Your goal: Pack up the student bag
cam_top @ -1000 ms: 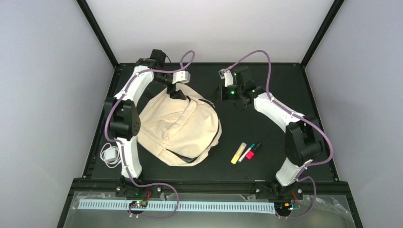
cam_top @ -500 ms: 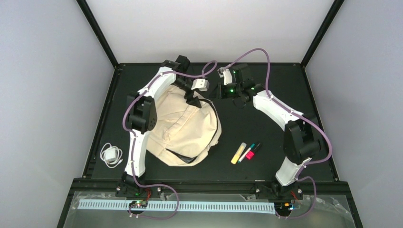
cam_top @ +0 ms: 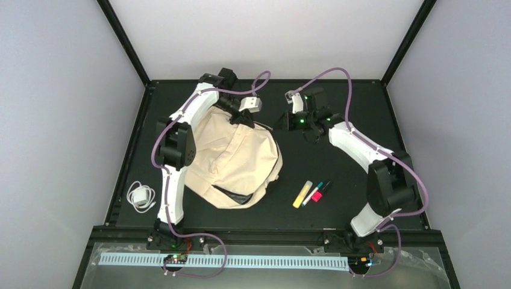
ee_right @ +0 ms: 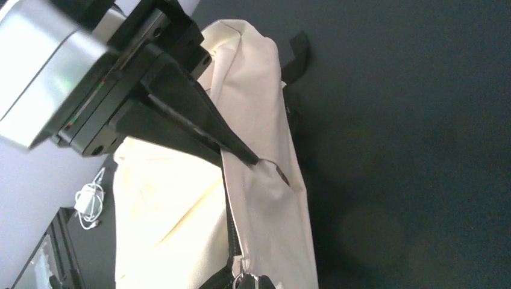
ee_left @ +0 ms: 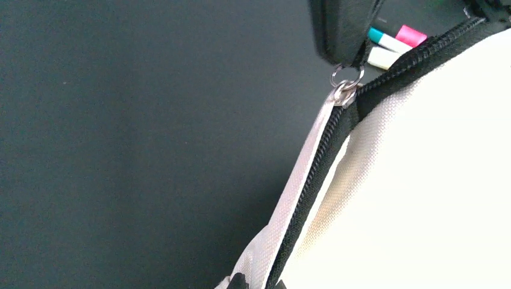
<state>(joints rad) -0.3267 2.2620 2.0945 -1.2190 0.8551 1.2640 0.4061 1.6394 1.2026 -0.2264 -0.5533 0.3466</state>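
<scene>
The student bag [cam_top: 235, 159], cream fabric with a dark zipper, lies at centre-left of the black table. My left gripper [cam_top: 243, 118] is at its far edge, shut on the fabric strip [ee_left: 301, 180] beside the zipper; the right wrist view shows its black fingertips [ee_right: 244, 155] pinching the cloth. My right gripper [cam_top: 279, 124] is just right of it, shut on the metal zipper pull [ee_left: 346, 78]. That pull shows again at the bottom of the right wrist view, between my own fingertips [ee_right: 253, 283]. The zipper teeth [ee_left: 319, 180] run closed between the two grips.
A yellow highlighter [cam_top: 302, 194], a teal pen [cam_top: 313, 191] and a pink marker [cam_top: 320, 191] lie right of the bag. A white charger with coiled cable [cam_top: 141, 196] sits by the left table edge. Black frame posts stand at the far corners.
My left gripper swung right along the bag's far edge, then shut on the fabric by the zipper. The right arm shifted slightly right, still holding the pull.
</scene>
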